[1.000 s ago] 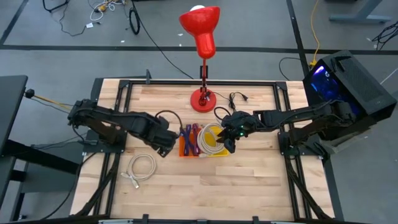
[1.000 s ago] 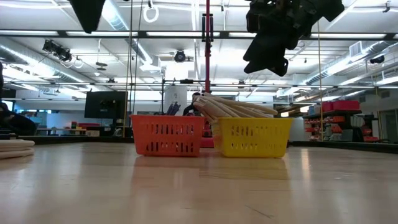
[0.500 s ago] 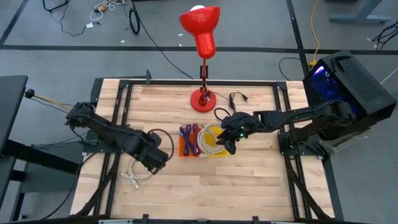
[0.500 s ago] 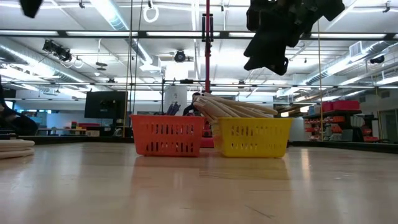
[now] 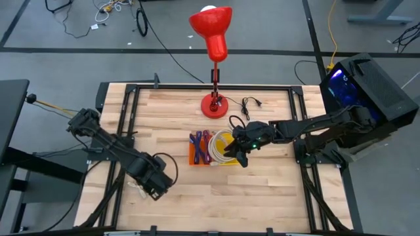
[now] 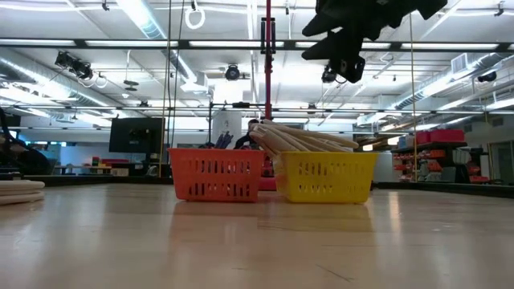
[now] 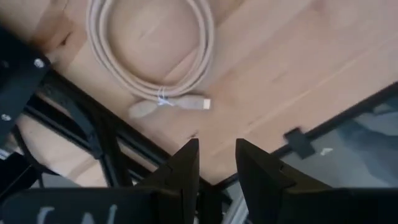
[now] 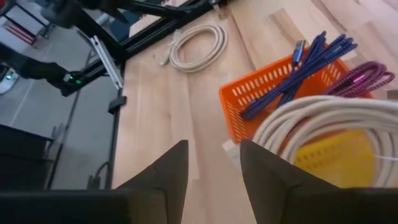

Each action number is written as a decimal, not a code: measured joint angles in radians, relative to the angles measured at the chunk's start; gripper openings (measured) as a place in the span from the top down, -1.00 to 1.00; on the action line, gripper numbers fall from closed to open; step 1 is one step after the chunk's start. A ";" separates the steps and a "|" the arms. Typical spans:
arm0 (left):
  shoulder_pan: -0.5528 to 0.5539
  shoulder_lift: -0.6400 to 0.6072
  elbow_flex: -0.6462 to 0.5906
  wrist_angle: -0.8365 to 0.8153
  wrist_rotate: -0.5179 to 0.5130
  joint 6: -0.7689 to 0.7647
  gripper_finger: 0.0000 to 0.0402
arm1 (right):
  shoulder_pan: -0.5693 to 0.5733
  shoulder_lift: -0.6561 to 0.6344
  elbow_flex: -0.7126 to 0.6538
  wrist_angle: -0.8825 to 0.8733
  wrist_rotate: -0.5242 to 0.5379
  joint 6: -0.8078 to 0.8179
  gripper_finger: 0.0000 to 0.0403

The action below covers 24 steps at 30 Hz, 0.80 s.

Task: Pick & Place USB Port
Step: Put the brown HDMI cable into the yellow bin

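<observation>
on the left side of the desk (image 5: 262, 183) my left gripper (image 7: 214, 163) hangs over the near-left corner, right above the loose coiled cream cable (image 7: 149, 53). in the left wrist view the jaws stand part open with nothing between them, and the coil lies flat on the wood just ahead of the fingertips. its two plug ends (image 7: 171, 107) meet at the side of the loop nearest the jaws, one end lying roughly crosswise to the gap. so as i judge it the coming move turns on dropping forward and down onto that joined stretch, with the wrist turned so the fingers straddle the cable instead of running along it. this arm is clearly the nearer one. in the high view the arm covers most of the coil, and i cannot tell which end is the usb plug. moving right, the orange basket (image 5: 197, 152) holds blue and purple cables, and the yellow basket (image 5: 226, 159) touching it holds a big pale coil. the right gripper (image 5: 241, 157) hovers over the near edge of the yellow basket, jaws apart and empty in its wrist view. the low view cuts off both arms' upper parts.
</observation>
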 joint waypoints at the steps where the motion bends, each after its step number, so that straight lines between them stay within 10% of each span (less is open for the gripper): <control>1: -0.008 0.000 -0.013 -0.002 0.006 0.000 0.45 | 0.000 0.000 0.000 0.000 0.000 0.008 0.27; 24: -0.116 0.000 -0.353 0.273 0.019 0.215 0.45 | 0.047 0.000 0.000 0.162 0.177 0.238 0.27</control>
